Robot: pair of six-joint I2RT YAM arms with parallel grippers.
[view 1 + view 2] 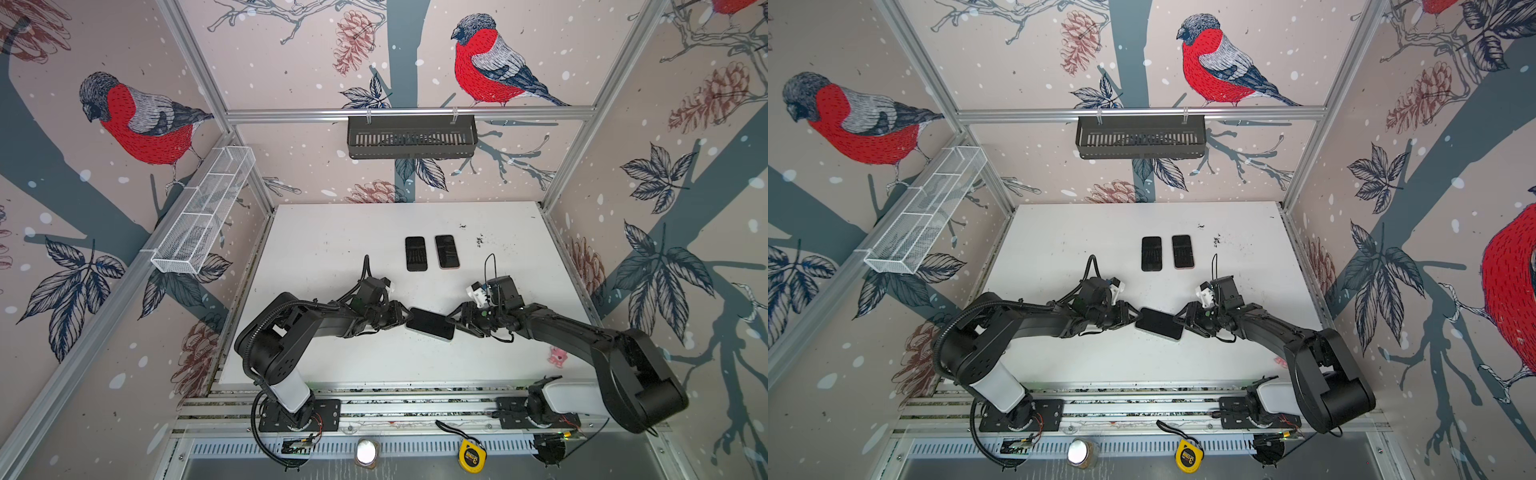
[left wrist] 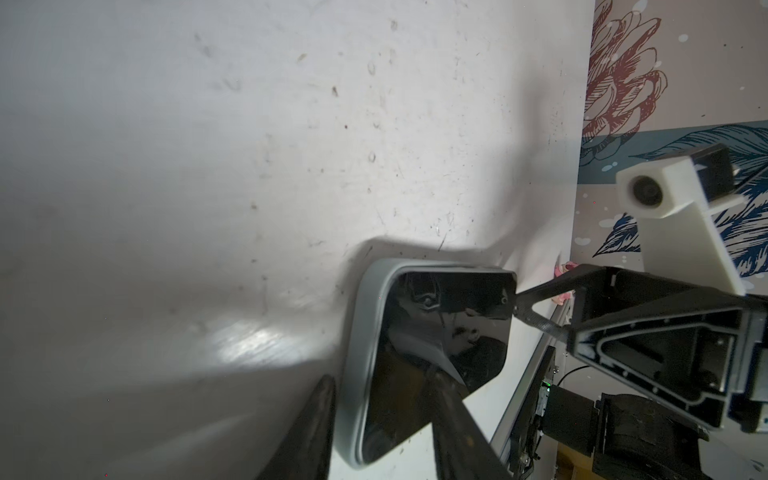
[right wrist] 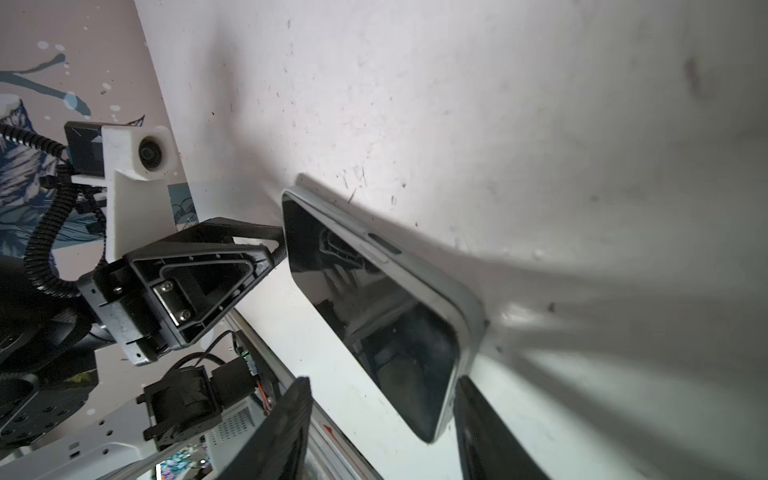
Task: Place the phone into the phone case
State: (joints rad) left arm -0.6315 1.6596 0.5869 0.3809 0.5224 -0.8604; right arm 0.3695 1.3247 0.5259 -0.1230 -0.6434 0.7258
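Grey phone case [image 2: 353,374] rimming the black phone [image 1: 431,324], which lies screen-up just 6 o'clock of the centre of the white surface [image 1: 332,232]. The left jaws are part open at the 9 o'clock end. The right jaws stand wide, astride the 3 o'clock end without gripping. Step in hand, as judged: final seating, with the phone apparently in but one corner possibly proud. The next move calls for a downward press there while the case is steadied.
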